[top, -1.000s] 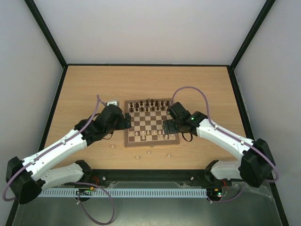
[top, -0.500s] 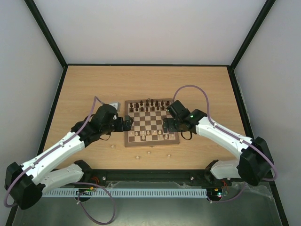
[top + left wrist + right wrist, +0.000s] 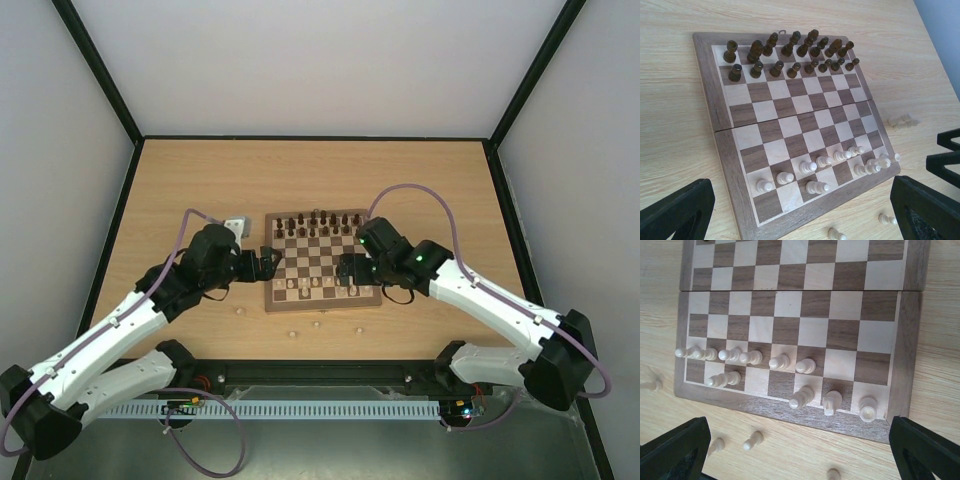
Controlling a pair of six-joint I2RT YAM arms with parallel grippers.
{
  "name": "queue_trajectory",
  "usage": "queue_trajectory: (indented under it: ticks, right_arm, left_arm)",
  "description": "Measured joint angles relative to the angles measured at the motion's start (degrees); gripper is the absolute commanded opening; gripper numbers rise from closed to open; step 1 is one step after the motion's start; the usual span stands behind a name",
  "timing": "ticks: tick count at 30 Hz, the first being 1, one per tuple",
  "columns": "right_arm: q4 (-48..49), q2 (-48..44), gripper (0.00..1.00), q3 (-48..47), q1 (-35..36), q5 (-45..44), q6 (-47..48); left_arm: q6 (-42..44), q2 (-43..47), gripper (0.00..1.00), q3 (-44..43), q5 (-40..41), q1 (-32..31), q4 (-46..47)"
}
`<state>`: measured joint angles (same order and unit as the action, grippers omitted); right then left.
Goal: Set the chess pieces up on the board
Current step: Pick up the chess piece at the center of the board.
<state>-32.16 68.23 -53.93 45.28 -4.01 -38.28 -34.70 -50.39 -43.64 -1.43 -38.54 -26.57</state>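
While cream chess pieces (image 3: 754, 440) lie off the board (image 3: 911, 340), setup is incomplete.
Both jaws gape empty beside it, ready for strays.

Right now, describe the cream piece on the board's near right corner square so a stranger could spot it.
Find the chessboard, then its near edge, where the cream pieces stand. Follow the back row to the right-hand corner square: the rook there is squat with a flat, ringed top, while its neighbour has a narrower, uneven top.
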Motion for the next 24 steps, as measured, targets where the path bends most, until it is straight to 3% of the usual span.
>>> queue_trajectory:
  ticks: [7, 13, 18, 24]
  right_arm:
    - [0.0, -1.6, 0.99, -0.8, -0.8, -1.0, -0.3]
    - [0.2, 2.1, 0.99, -1.9, -9.2, -1.3, 2.6]
    - [-1.6, 5.6, 0.84, -2.4, -11.3, -7.1, 4.9]
    - [-3.1, 5.8, 0.74, -2.5, -11.9, -11.4, 5.5]
  left_arm:
    - [-0.6, 1.3, 0.99, 0.0, 3.4, 0.0, -0.8]
    - [-1.6, -1.9, 0.99, -0.4, 6.6, 0.0, -0.9]
    - [-1.7, -5.9, 0.99, -0.7, 7.2, 0.0, -0.5]
    - [-1.7, -9.1, 0.99, -1.4, 6.8, 0.0, 1.2]
